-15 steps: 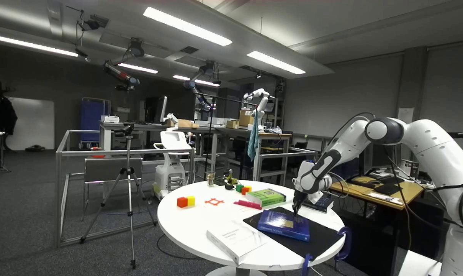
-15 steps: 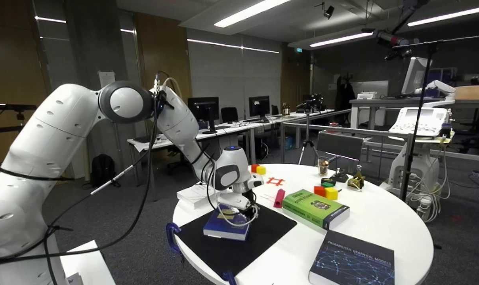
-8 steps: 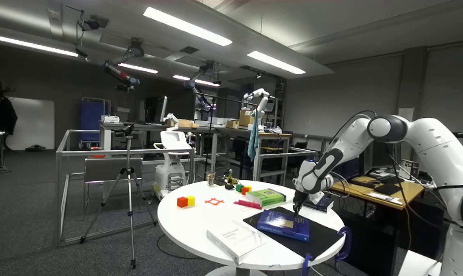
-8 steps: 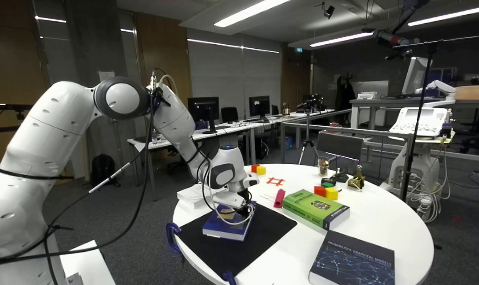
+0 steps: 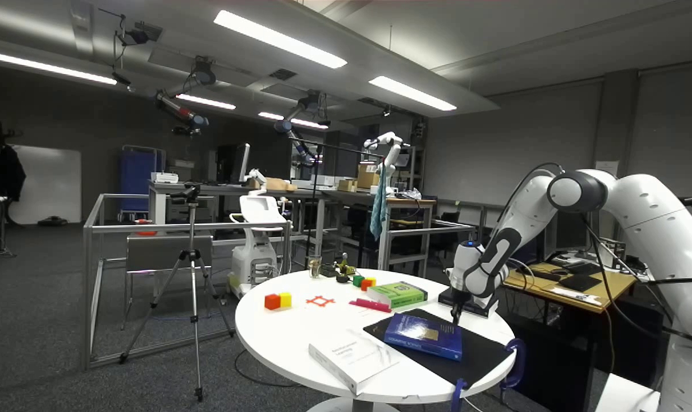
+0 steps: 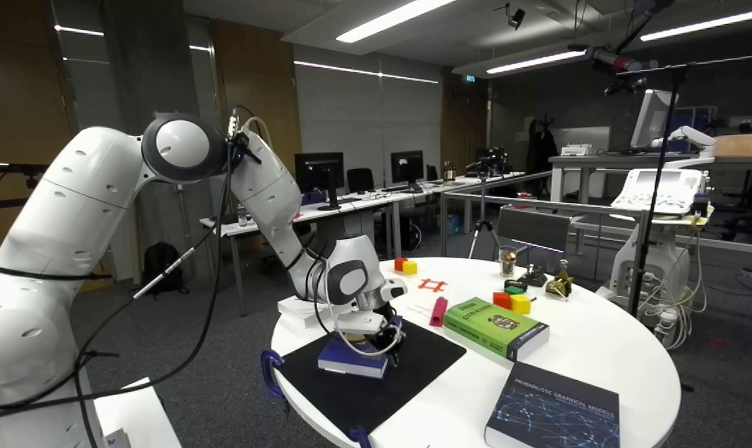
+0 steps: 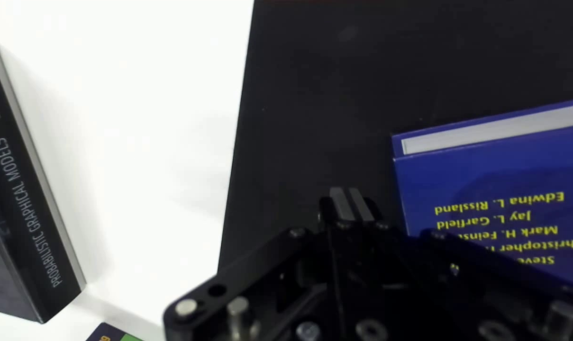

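At the wrist view's lower centre, the jaws are seen together, just beside the blue book [image 7: 480,175] at right.

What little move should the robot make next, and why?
Probably a slight sideways nudge toward the blue book: the jaws are shut and empty, over the mat beside that book's edge, and the wrist view shows a strip of mat between.
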### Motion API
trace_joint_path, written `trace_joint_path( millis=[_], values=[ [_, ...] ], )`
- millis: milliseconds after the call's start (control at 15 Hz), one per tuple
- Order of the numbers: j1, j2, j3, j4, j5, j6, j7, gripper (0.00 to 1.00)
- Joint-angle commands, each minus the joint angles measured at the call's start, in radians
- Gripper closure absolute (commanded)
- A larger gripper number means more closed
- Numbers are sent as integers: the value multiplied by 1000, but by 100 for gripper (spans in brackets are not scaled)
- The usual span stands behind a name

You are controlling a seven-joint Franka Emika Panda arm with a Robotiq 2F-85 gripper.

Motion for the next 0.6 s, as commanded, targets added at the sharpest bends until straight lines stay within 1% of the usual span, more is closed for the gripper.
trace_joint_path(
  millis=[0,267,533],
  values=[
    [50,-20,-50,-46,-54,75,58,100],
    [48,9,-27,-29,-27,133,65,100],
    [60,21,-29,-28,-33,141,51,100]
  ],
)
